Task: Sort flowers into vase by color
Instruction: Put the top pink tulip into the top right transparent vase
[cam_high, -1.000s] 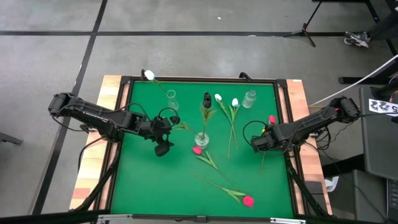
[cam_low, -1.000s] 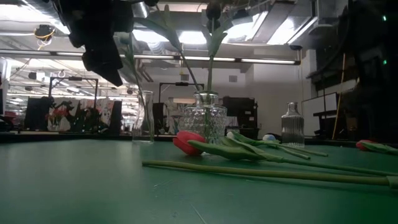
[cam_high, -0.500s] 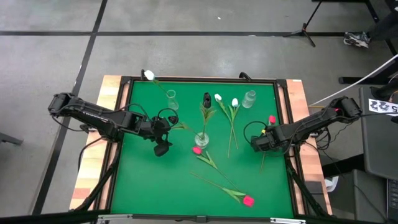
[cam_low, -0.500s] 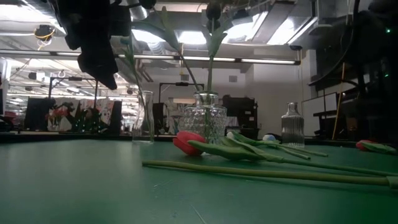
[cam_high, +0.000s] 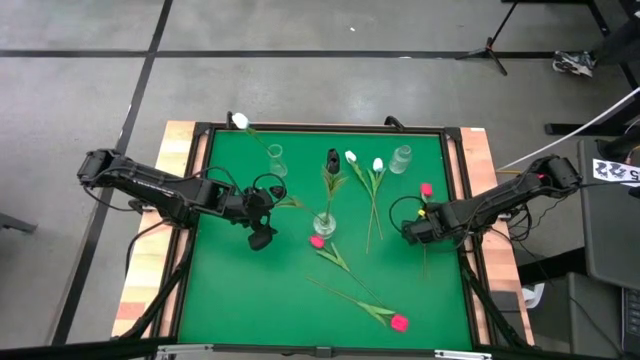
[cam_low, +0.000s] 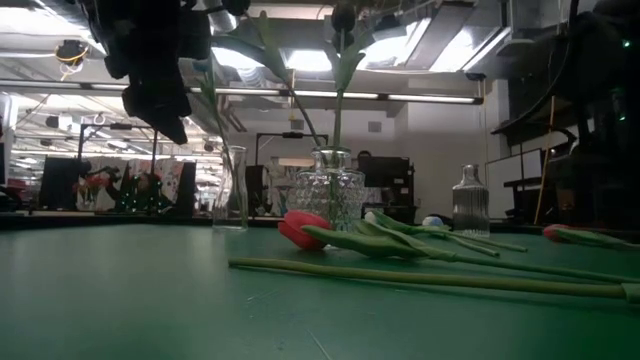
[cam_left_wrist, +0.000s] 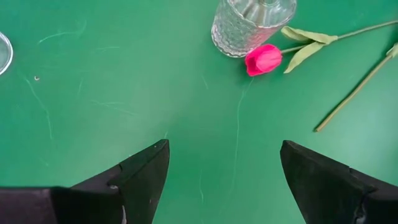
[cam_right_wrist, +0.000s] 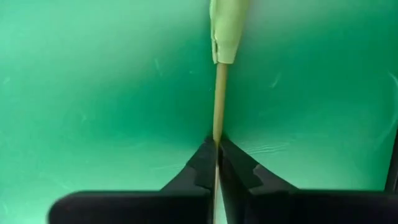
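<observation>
My right gripper (cam_high: 412, 232) stands near the table's right edge, pointing down and shut on the thin stem of a pink tulip whose head (cam_high: 426, 189) lies toward the far side. My left gripper (cam_high: 262, 238) hangs open above the green mat, left of the cut-glass vase (cam_high: 324, 225); nothing is between its fingers (cam_left_wrist: 143, 171). That vase holds a black tulip (cam_high: 332, 157). Another pink tulip (cam_high: 317, 241) lies beside the vase, and a third (cam_high: 400, 322) lies near the front. Two white tulips (cam_high: 351, 157) (cam_high: 378, 164) lie on the mat. My right gripper pinches the pink tulip's bare stem (cam_right_wrist: 217, 134) between its two fingertips, below a pale green leaf (cam_right_wrist: 225, 28). The fingers come from above, pointing down, and close across the stem. The tulip lies about level, low over the mat (cam_low: 580, 236).
A small clear vase (cam_high: 276, 158) and a glass bottle vase (cam_high: 401, 158) stand at the far side. A white tulip (cam_high: 240, 121) shows at the far left corner. The mat has a raised dark frame (cam_high: 465, 200). Bare mat lies at the near left.
My right gripper has sunk a little and shut on the pink tulip's stem. The tulip's head has shifted slightly toward the table's left. My left gripper has stayed open and in place.
</observation>
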